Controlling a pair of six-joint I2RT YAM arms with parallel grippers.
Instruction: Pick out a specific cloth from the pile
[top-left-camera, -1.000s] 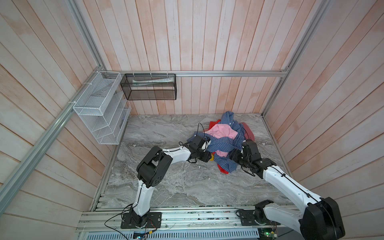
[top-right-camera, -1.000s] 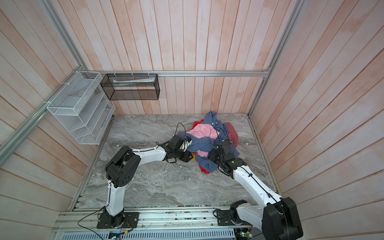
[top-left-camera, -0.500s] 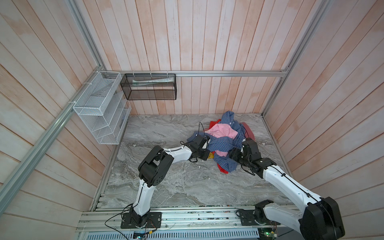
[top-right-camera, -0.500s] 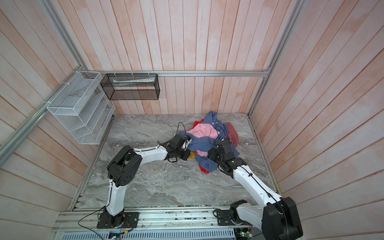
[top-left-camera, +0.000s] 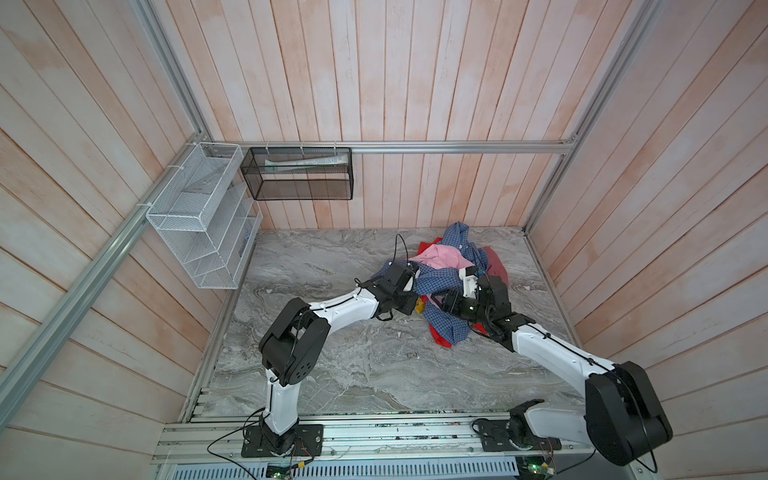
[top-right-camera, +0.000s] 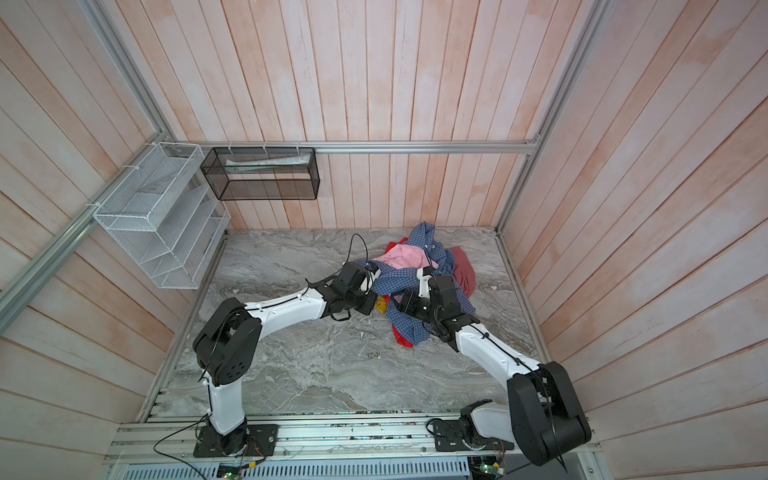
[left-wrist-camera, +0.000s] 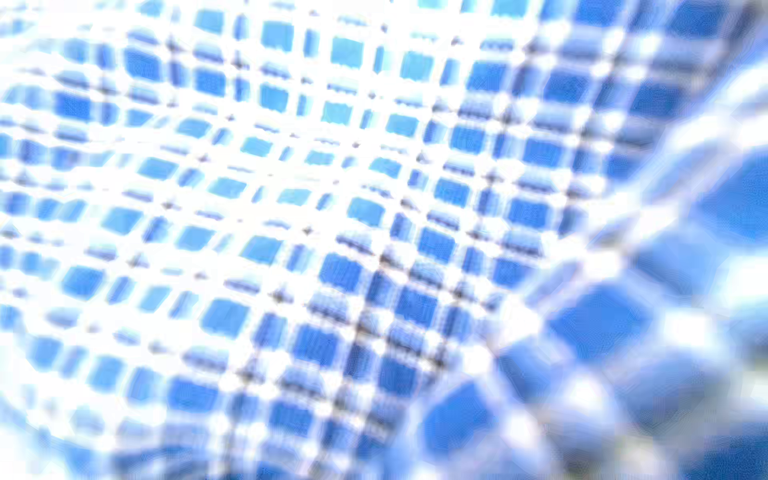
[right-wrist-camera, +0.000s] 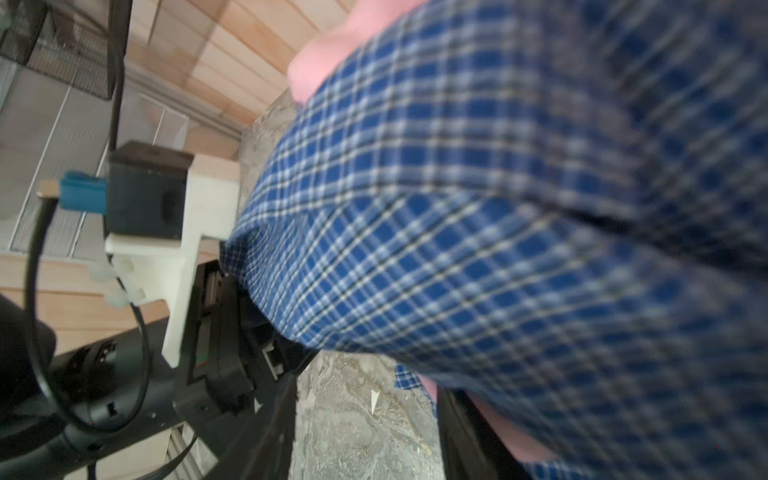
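The pile (top-left-camera: 453, 278) lies at the back right of the marble table. A blue checked shirt (top-left-camera: 440, 280) is draped over a pink garment (top-left-camera: 442, 257), with red and dusty-red pieces beneath. Of the mustard-yellow cloth (top-left-camera: 420, 306) (top-right-camera: 380, 305) only a small patch shows, at the pile's left edge. My left gripper (top-left-camera: 409, 297) is pushed in beside that patch and is shut. Its fingertips are hidden under the shirt, which fills the left wrist view (left-wrist-camera: 374, 249). My right gripper (right-wrist-camera: 365, 424) is open at the pile's front, with bare table between its fingers and the shirt (right-wrist-camera: 498, 208) hanging over it.
A white wire rack (top-left-camera: 199, 216) hangs on the left wall and a black mesh basket (top-left-camera: 299, 174) on the back wall. The wooden walls close in behind and to the right of the pile. The grey marble table (top-left-camera: 332, 353) stretches in front of it.
My left gripper has shifted a little to the left at the pile's left edge and has closed. My right gripper's jaws have narrowed slightly; that arm has clearly moved left over the pile's front.
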